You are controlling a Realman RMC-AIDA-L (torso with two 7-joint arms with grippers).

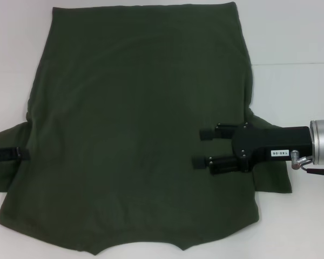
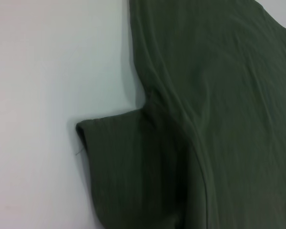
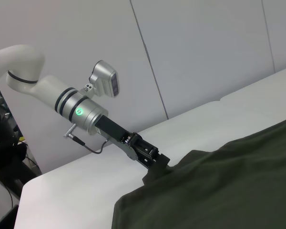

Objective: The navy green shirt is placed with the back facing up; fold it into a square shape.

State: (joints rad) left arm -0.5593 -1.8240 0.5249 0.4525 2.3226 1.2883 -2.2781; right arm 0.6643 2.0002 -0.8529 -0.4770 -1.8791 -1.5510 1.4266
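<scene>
I have the dark olive-green short-sleeved cloth shirt (image 1: pixel 135 135) spread flat on the white table (image 1: pixel 291 32), plain side up, filling most of the head view. Its straight hem lies at the far edge and its collar notch at the near edge, closest to the robot's body. One short sleeve sticks out on each side.

My right gripper (image 1: pixel 201 148) reaches in from the right, over the shirt's right sleeve and onto the body of the cloth. Its two black fingers (image 1: pixel 208 133) are spread apart and point toward the middle of the shirt, with nothing between them (whether they touch the fabric I cannot tell from above).

My left gripper (image 1: pixel 8 154) sits at the far left edge, at the shirt's left sleeve (image 2: pixel 128 167). In the right wrist view it meets the sleeve where the cloth is bunched up a little, but I cannot tell if the fingers are apart or clamped on it. The left wrist view shows that sleeve and much of the shirt's body lying on the table, with soft folds running along the side seam.
</scene>
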